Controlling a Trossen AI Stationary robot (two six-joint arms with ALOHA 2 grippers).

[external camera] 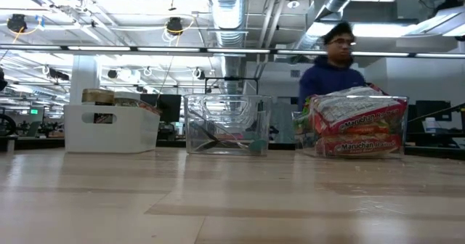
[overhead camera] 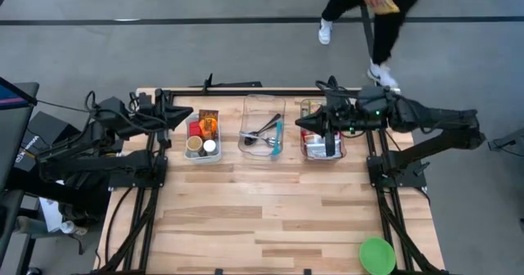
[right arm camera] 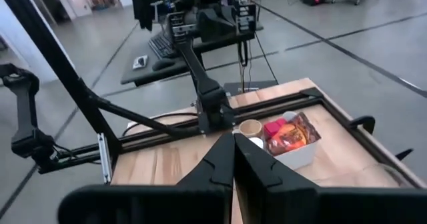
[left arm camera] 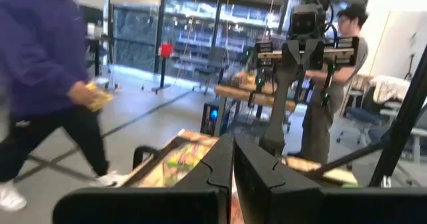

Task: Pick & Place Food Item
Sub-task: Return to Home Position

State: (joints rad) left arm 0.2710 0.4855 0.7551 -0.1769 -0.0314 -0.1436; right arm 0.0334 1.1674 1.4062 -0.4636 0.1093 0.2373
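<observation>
Both arms sit at the table's (overhead camera: pixel 270 218) far edge. Left gripper (left arm camera: pixel 233 147) has its fingers pressed together, holding nothing, just beside the white bin (overhead camera: pixel 202 157) of cans and snacks. Right gripper (right arm camera: pixel 233 144) is also closed and empty, over the right transparent bin (overhead camera: pixel 323 157) of ramen packs. Spoons (overhead camera: pixel 260 134), 1 of them the blue baby spoon (overhead camera: pixel 278 137), lie in the middle transparent bin (overhead camera: pixel 264 100). Green bowl (overhead camera: pixel 377 255) at the near right corner. Person (overhead camera: pixel 368 13) beyond the far edge.

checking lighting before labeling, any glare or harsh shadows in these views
High view: even light, soft shadows on the table. Low view: bright ceiling lights, sheen on the table, reflections in the clear bin. Left and right wrist views: no strong glare.
</observation>
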